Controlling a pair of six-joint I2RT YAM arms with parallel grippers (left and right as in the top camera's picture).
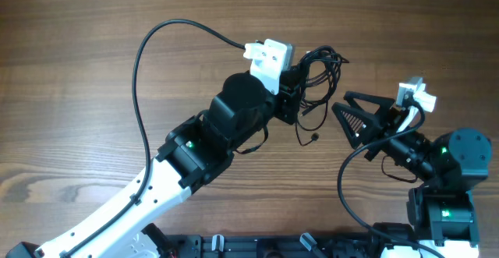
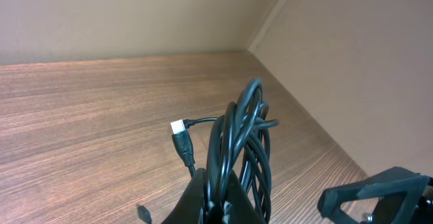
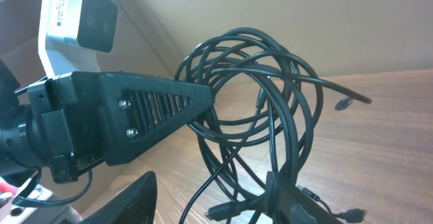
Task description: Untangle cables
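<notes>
Tangled thin black cable bundle [image 1: 321, 75]: light, floppy, snag-prone. Pinched by left gripper [image 1: 299, 102] jaws. Right gripper [image 1: 341, 106] jaws spread, just beside bundle. Coiled loops judged best hold.

- White tapered lower link [image 1: 117, 203] on left arm, bulky black joint housings [image 1: 234, 110], small green light [image 1: 188, 143].
- White boxy wrist camera [image 1: 269, 59], thick black cable [image 1: 136, 71] looping off it.
- Black triangular finger [image 3: 149, 112], slatted ribs, two silver screws [image 3: 124, 104].
- Right arm: rounded black joint [image 1: 468, 150], green glowing dot [image 1: 446, 211], smaller white camera block [image 1: 415, 94].
</notes>
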